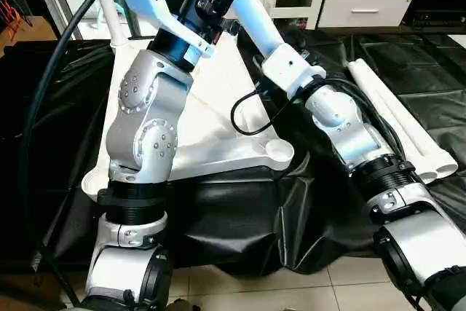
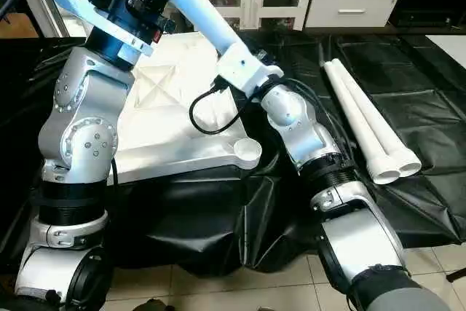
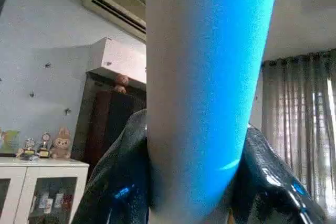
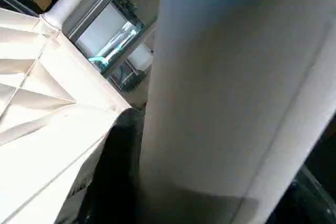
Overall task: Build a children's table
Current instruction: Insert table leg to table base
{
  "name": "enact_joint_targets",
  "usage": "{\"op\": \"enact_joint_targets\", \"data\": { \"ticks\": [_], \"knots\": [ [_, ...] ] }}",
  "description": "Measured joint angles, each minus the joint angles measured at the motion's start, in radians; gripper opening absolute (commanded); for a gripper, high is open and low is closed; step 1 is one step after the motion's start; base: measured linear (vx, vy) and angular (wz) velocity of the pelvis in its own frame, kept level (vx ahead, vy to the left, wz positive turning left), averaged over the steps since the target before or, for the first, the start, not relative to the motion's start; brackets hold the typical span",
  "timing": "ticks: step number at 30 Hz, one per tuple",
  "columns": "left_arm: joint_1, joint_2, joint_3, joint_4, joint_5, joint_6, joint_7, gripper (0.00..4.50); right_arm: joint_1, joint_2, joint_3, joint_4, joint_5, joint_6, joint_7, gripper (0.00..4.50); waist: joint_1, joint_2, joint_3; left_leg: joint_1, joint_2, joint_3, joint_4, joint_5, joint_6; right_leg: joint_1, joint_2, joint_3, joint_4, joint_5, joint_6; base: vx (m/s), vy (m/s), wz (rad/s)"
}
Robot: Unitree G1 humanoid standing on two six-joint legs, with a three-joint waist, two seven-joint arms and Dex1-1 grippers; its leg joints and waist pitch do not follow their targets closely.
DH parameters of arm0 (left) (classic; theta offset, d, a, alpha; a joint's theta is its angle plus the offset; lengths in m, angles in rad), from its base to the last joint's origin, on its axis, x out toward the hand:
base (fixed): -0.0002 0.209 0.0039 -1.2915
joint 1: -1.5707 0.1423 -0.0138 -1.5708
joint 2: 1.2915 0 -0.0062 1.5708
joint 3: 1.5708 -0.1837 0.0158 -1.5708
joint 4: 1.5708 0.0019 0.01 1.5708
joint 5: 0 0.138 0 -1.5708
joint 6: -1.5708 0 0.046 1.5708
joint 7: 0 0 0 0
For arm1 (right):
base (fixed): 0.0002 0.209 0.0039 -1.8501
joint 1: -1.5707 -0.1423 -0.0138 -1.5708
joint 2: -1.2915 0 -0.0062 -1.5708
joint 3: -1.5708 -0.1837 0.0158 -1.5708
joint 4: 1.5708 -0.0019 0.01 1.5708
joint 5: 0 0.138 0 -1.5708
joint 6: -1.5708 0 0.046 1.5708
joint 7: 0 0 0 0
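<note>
Left eye view: the tabletop (image 1: 218,118) is lying underside up on black sheeting (image 1: 240,216), its X ribs showing and the near corner socket (image 1: 279,151) standing empty. Two spare legs (image 2: 368,132) are lying side by side on the sheeting, well apart from the tabletop on the robot's right. At the far left corner one leg (image 1: 111,5) is seen rising from the tabletop, seemingly already seated. Another leg (image 1: 251,5) is being held up over the far side of the tabletop, slanting, with both arms raised to it.

In the left wrist view this leg (image 3: 205,93) is being gripped between the left gripper's (image 3: 197,203) dark jaws. In the right wrist view the same leg (image 4: 226,87) is lying against the right gripper (image 4: 199,203); whether those jaws are closed on it cannot be told.

The task is judged to be under halfway: one leg appears fitted, one is being handled and not yet socketed, two are waiting.

No brand, label or writing is being made out on any part.
</note>
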Motion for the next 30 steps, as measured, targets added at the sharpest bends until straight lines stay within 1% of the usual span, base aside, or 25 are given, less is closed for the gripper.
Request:
{"op": "enact_joint_targets", "data": {
  "ticks": [6,10,12,13,14,15,16,17,18,19,21,22,23,24,26,27,28,29,30],
  "knots": [
    [0.0,0.0,-0.002,0.0,-0.001,0.004,-0.01,1.6,0.0,0.0,-0.01,0.004,0.007,-0.009,0.014,2.01,-0.004,0.0,0.0,0.001,0.0,0.0,0.0,0.0,0.0,0.0,0.0,0.0,0.001,0.001,0.001,0.0,0.0,0.0],
    [0.0,0.0,-0.002,0.0,-0.001,0.004,-0.01,1.6,0.0,0.0,-0.01,0.005,0.009,-0.011,0.016,1.99,-0.013,0.0,0.0,0.001,0.0,0.0,0.0,0.0,0.0,0.001,0.0,0.0,0.001,0.001,0.001,0.0,0.0,0.0],
    [0.0,-0.001,-0.001,0.002,0.002,0.001,-0.002,1.6,0.0,0.0,-0.01,0.006,0.012,-0.011,0.021,1.99,-0.015,0.0,0.0,0.001,0.0,0.0,0.0,0.0,0.0,0.001,0.0,0.0,0.001,0.001,0.001,0.0,0.0,0.0],
    [0.0,-0.001,0.003,0.006,0.001,0.001,0.004,2.16,0.0,0.002,-0.013,0.011,0.023,-0.011,0.034,1.99,-0.015,0.0,0.0,0.001,0.0,0.0,0.0,0.0,0.0,0.001,0.0,0.0,0.001,0.001,0.001,0.0,0.0,0.0],
    [-0.001,-0.001,0.004,0.011,0.001,0.001,0.007,2.3,0.0,0.009,-0.023,0.018,0.036,-0.009,0.048,1.99,-0.016,0.0,0.0,0.001,0.0,0.0,0.0,0.0,0.0,0.0,0.0,0.0,0.001,0.001,0.001,0.0,0.0,0.0],
    [-0.001,0.0,0.005,0.017,0.001,0.002,0.009,2.3,0.0,0.022,-0.037,0.025,0.059,-0.002,0.068,1.99,-0.017,0.0,0.0,0.001,0.0,0.0,0.0,0.0,0.0,0.0,0.0,0.0,0.001,0.001,0.001,0.0,0.0,0.0],
    [-0.006,0.001,0.01,0.028,-0.001,0.006,0.012,2.3,0.001,0.054,-0.072,0.038,0.12,0.025,0.104,1.98,-0.019,0.0,0.0,0.001,0.0,0.0,0.0,0.0,0.0,0.0,0.0,0.0,0.001,0.001,0.001,0.0,0.0,0.0],
    [-0.01,0.001,0.012,0.034,-0.001,0.009,0.013,2.37,0.003,0.07,-0.097,0.047,0.162,0.044,0.12,1.95,-0.019,0.0,0.0,0.0,0.0,0.0,0.0,0.0,0.0,0.0,0.0,0.0,0.001,0.001,0.001,0.0,0.0,0.0],
    [-0.01,0.002,0.013,0.034,-0.002,0.011,0.013,2.5,0.004,0.076,-0.117,0.059,0.191,0.057,0.132,1.91,-0.017,0.001,0.0,0.0,0.0,0.0,0.0,0.0,0.0,0.0,0.0,0.0,0.001,0.001,0.001,0.0,0.0,0.0],
    [-0.01,0.005,0.019,0.034,-0.004,0.012,0.015,2.64,0.004,0.076,-0.15,0.079,0.229,0.074,0.138,1.89,-0.012,0.001,0.0,0.0,0.0,0.0,0.0,0.0,0.0,0.0,-0.001,-0.001,0.001,0.001,0.001,0.0,0.0,0.0],
    [-0.01,0.014,0.042,0.034,-0.015,0.013,0.022,2.72,0.004,0.069,-0.202,0.104,0.28,0.086,0.145,1.89,-0.009,0.001,0.0,0.0,0.0,0.0,0.001,0.0,0.001,0.0,-0.001,-0.001,0.001,0.001,0.001,0.0,0.0,0.0],
    [-0.01,0.014,0.058,0.034,-0.029,0.018,0.031,2.81,0.004,0.053,-0.258,0.133,0.334,0.094,0.167,1.88,-0.004,0.002,0.0,0.0,0.0,-0.001,0.001,0.0,0.001,0.001,-0.001,-0.001,0.001,0.0,0.001,0.0,0.0,0.0],
    [-0.01,0.014,0.065,0.034,-0.037,0.02,0.036,2.81,0.004,0.033,-0.305,0.16,0.374,0.102,0.179,1.88,0.002,0.002,0.0,0.0,0.0,-0.001,0.001,-0.001,0.001,0.001,-0.001,-0.001,0.001,0.0,0.001,0.0,0.0,0.0],
    [-0.009,0.015,0.076,0.034,-0.044,0.021,0.043,3.09,0.005,0.009,-0.347,0.183,0.408,0.113,0.189,1.88,0.007,0.003,0.0,-0.001,0.0,-0.001,0.001,-0.001,0.002,0.001,-0.001,0.0,0.001,0.0,0.001,0.0,0.0,0.0],
    [-0.005,0.025,0.099,0.034,-0.049,0.024,0.059,3.14,0.009,-0.021,-0.439,0.213,0.489,0.143,0.21,1.88,0.007,0.004,0.0,0.0,0.0,0.0,0.001,-0.001,0.002,0.0,-0.001,0.0,0.001,0.0,0.001,0.0,0.0,0.0],
    [-0.002,0.028,0.104,0.034,-0.048,0.025,0.065,3.3,0.009,-0.026,-0.468,0.216,0.518,0.153,0.214,1.88,0.007,0.005,0.0,0.0,0.0,0.0,0.001,-0.001,0.002,0.0,0.0,0.0,0.001,0.0,0.001,0.0,0.0,0.0],
    [0.001,0.046,0.1,0.045,-0.023,0.03,0.081,3.3,0.009,-0.027,-0.532,0.214,0.599,0.208,0.266,1.88,0.005,0.007,-0.001,0.001,0.0,0.0,0.001,-0.001,0.001,0.001,0.0,0.0,0.001,0.0,0.0,0.0,0.0,0.0],
    [0.003,0.062,0.093,0.06,-0.002,0.039,0.089,3.4,0.009,-0.028,-0.572,0.212,0.656,0.253,0.303,1.88,0.003,0.009,-0.002,0.001,0.001,-0.001,0.0,-0.001,0.001,0.001,0.001,0.0,0.001,0.0,0.0,0.0,0.0,0.0],
    [0.01,0.078,0.09,0.075,0.017,0.048,0.093,3.47,0.009,-0.028,-0.6,0.211,0.7,0.291,0.334,1.88,-0.001,0.013,-0.002,0.001,0.001,-0.001,0.0,0.0,0.001,0.0,0.001,0.0,0.001,0.0,0.0,0.0,0.0,0.0]
  ]
}}
